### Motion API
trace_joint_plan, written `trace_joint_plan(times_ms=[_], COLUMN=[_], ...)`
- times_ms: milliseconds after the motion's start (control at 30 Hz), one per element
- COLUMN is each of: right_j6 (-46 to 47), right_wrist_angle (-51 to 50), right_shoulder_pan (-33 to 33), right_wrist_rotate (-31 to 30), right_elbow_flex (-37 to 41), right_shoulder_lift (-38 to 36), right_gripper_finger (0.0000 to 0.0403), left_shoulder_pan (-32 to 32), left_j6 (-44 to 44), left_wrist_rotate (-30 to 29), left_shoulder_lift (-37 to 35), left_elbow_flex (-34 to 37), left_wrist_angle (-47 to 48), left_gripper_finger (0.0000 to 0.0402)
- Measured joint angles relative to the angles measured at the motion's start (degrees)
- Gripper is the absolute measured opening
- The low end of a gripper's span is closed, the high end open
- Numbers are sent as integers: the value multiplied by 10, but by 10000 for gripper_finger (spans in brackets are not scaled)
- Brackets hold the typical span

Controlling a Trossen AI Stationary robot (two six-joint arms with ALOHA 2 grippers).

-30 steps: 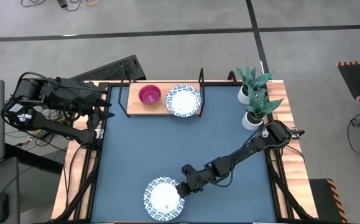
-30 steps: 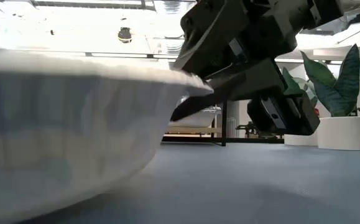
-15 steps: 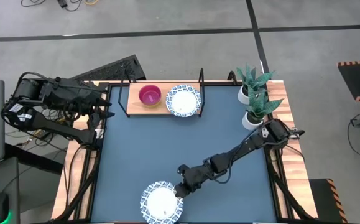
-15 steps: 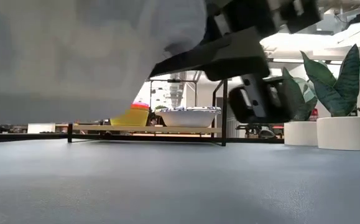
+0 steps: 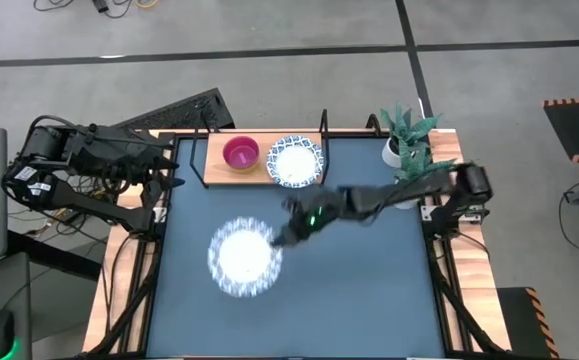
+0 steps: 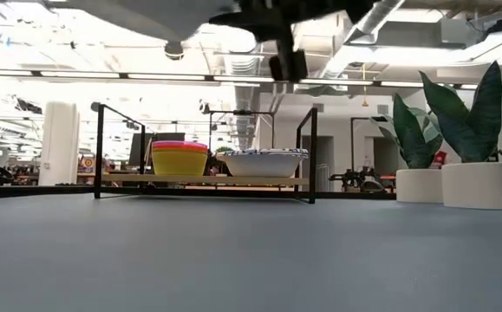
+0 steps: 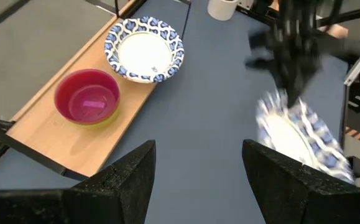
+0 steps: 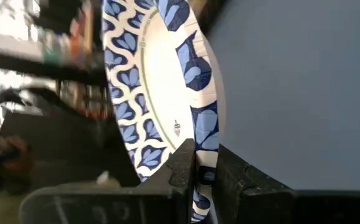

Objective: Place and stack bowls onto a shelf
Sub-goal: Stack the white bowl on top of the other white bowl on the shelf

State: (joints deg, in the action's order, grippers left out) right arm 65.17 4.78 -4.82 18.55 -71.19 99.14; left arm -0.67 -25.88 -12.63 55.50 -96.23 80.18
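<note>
My right gripper (image 5: 284, 236) is over the middle of the table, shut on a white bowl with a blue patterned rim (image 5: 244, 257), which is in the air. The low view shows only the bowl's underside (image 6: 168, 13), at the top edge. The wooden shelf (image 5: 214, 170) stands at the far edge. On it rest a stack of small bowls with a magenta one on top (image 5: 240, 152) and a second blue-rimmed white bowl (image 5: 296, 160). My left gripper (image 7: 198, 180) waits open, high at the table's far left corner. My right gripper pinches the bowl's rim (image 8: 199, 154) between its two fingers, one finger (image 8: 181, 167) on the inside and one (image 8: 232, 177) on the outer wall. It reaches in from the table's right side. The bowl is lifted clear of the table, its inside facing up.
Two potted plants (image 5: 409, 150) stand at the table's far right corner, right of the shelf. The shelf's black upright posts (image 6: 312, 152) rise at its ends. Blue tabletop (image 5: 359, 290) lies bare between the held bowl and the near edge.
My right gripper has taken the blue-rimmed bowl up from the table's near edge. It swung up and toward the far edge and the shelf, rolling as it went. The bowl is now lifted clear over the middle of the table.
</note>
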Motion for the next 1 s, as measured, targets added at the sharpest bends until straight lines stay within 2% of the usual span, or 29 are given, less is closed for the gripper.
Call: trace_joint_plan(times_ms=[233, 400, 667, 1000], right_j6=[-132, -209, -262, -364], right_wrist_angle=[-194, -328, -419, -554], right_shoulder_pan=[140, 238, 346, 416], right_wrist_rotate=[-7, -22, -21, -19], right_elbow_flex=[-80, -161, -265, -390], right_shoulder_lift=[-88, -96, -57, 30], right_gripper_finger=[63, 63, 63, 63], left_shoulder_pan=[0, 0, 0, 0], left_j6=[27, 58, 102, 114], left_wrist_rotate=[-18, -23, -49, -64], left_shoulder_lift=[0, 0, 0, 0], left_elbow_flex=[0, 0, 0, 0], left_wrist_angle=[0, -1, -1, 0], left_gripper_finger=[224, 224, 224, 224])
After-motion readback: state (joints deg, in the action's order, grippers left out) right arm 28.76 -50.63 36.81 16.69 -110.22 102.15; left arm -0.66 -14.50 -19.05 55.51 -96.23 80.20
